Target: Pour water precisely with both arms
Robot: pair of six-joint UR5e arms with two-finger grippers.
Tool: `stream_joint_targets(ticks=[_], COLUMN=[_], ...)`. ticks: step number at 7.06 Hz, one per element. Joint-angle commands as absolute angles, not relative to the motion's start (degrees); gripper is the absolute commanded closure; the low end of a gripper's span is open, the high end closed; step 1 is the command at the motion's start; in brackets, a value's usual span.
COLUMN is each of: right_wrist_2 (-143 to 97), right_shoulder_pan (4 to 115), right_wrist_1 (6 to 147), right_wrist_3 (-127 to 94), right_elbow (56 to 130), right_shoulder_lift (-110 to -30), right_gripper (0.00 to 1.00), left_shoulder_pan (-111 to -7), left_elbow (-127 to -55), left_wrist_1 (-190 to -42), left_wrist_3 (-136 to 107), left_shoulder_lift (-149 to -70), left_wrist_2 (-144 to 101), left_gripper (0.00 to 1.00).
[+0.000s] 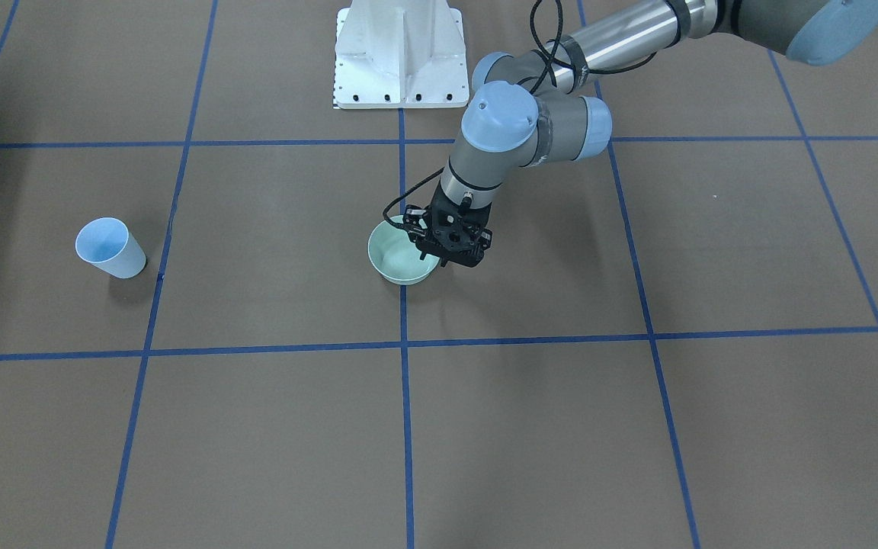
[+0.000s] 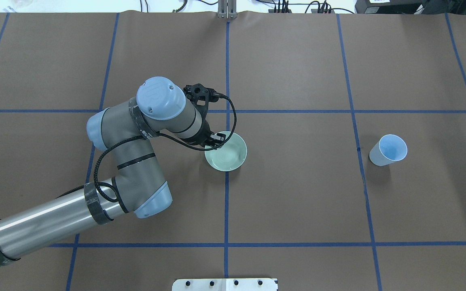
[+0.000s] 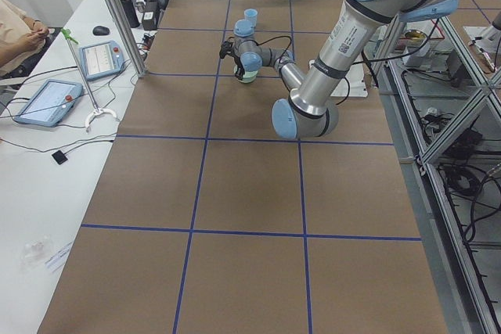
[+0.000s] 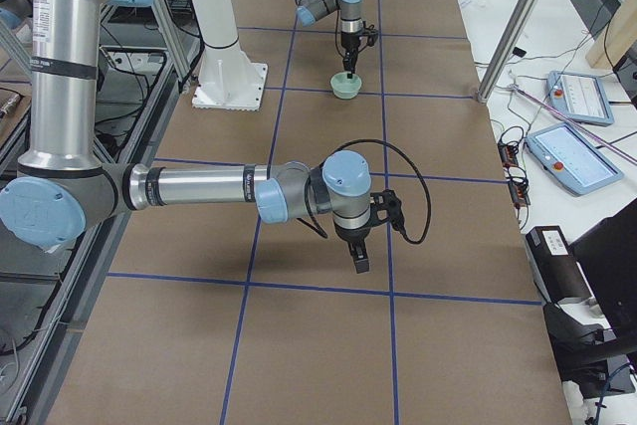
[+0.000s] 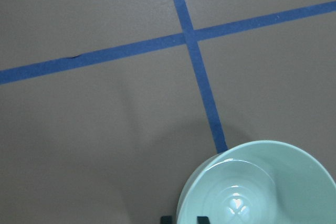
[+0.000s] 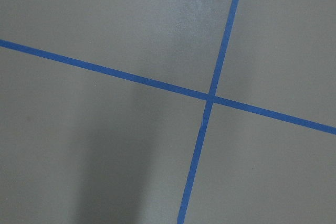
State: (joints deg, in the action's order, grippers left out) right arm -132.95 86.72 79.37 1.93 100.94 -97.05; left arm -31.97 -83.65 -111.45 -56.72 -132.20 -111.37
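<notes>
The bowl (image 2: 228,153) sits on the table (image 2: 297,194) directly beneath the left gripper (image 2: 215,138), whose fingers (image 5: 166,219) straddle its near rim, one inside and one outside. The cup (image 2: 388,150) stands well apart from those fingers, far off on the robot's right. The right gripper (image 4: 359,261) hangs over the table, well apart from both.

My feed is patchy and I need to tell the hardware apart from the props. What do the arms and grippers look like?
Both arms are silver-grey tubes with light-blue joint caps. The left arm has black tape bands and a looping black cable running to its black left gripper. The right arm looks the same, its black right gripper also cabled.
</notes>
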Motion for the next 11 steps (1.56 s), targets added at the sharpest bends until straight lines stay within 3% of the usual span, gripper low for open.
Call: stream_joint_targets(ticks=[1,3,5,9,11], right_wrist_2=[-132.98,-133.24,-135.08,-134.04,-127.56], right_shoulder_pan=[86.66,86.66,86.49,77.73,69.65], right_wrist_1=[79.37,79.19,79.19,79.19,74.13], right_wrist_3=[0.37,-6.47,-14.99,-33.43,-46.69], right_elbow=[101.07,102.74,106.07,115.11,117.33], right_shoulder_lift=[-96.6,-96.15,-96.06,-96.07,-95.27], right_gripper=[0.0,0.0,0.0,0.0,0.0], left_shoulder_pan=[-34.61,-40.49,-48.11,-70.51,-81.34], left_elbow=[-87.69,-97.41,-104.65,-104.42,-100.49], left_wrist_1=[-109.35,-101.36,-100.9,-95.13,-91.5], left_wrist_3=[-56.43,-55.38,-41.91,-5.29,10.4], left_shoulder_lift=[-131.58,-125.9,-113.7,-99.96,-95.99], left_wrist_2=[-112.84,-117.76,-122.93,-128.3,-130.42], left_gripper=[0.0,0.0,0.0,0.0,0.0])
